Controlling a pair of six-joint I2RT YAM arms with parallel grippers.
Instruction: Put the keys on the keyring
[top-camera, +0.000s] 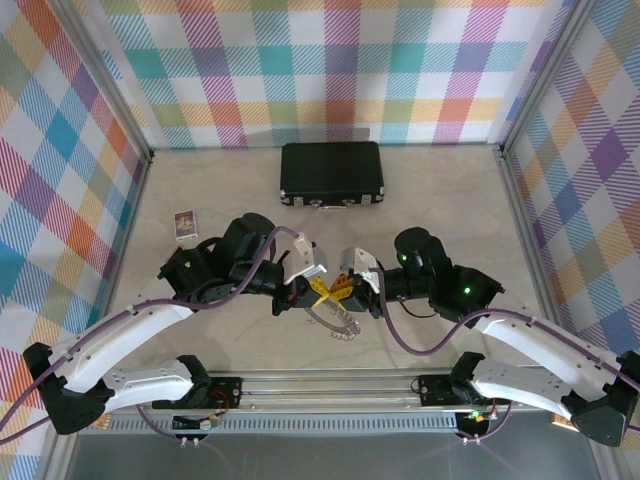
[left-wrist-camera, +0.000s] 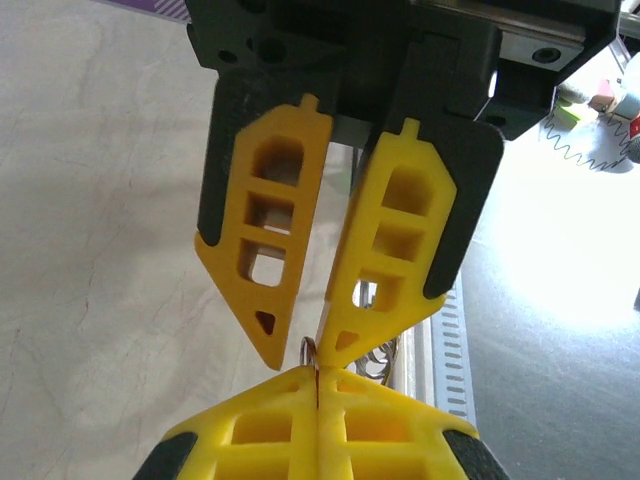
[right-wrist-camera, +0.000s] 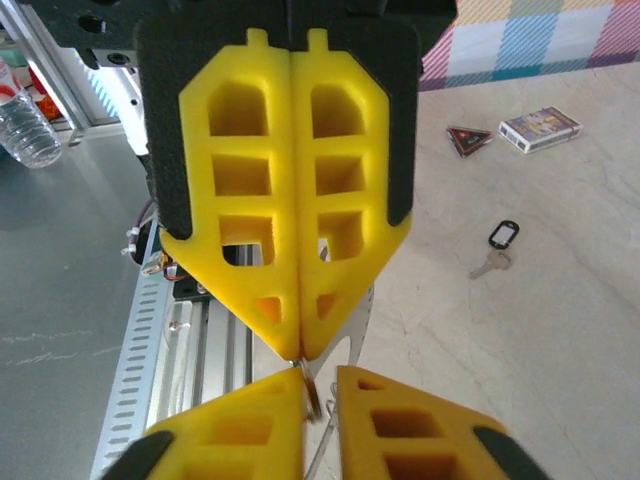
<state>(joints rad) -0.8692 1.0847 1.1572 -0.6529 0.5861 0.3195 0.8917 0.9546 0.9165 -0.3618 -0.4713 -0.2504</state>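
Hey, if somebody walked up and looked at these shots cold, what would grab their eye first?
The two yellow-fingered tools meet tip to tip over the middle of the table. The left tool is shut on a small metal ring, and the right tool has its fingertips slightly apart around it. A silvery metal piece dangles beneath them, and a black case lies near the back wall.

The left end effector (right-wrist-camera: 295, 352) and right end effector (left-wrist-camera: 305, 355) are yellow on black. The desk (top-camera: 200, 190) is marbled beige, the walls (top-camera: 330, 70) pastel plaid, the far case (top-camera: 332, 172) black, the keys (top-camera: 340, 322) silvery, the keyring (right-wrist-camera: 312, 392) dark.
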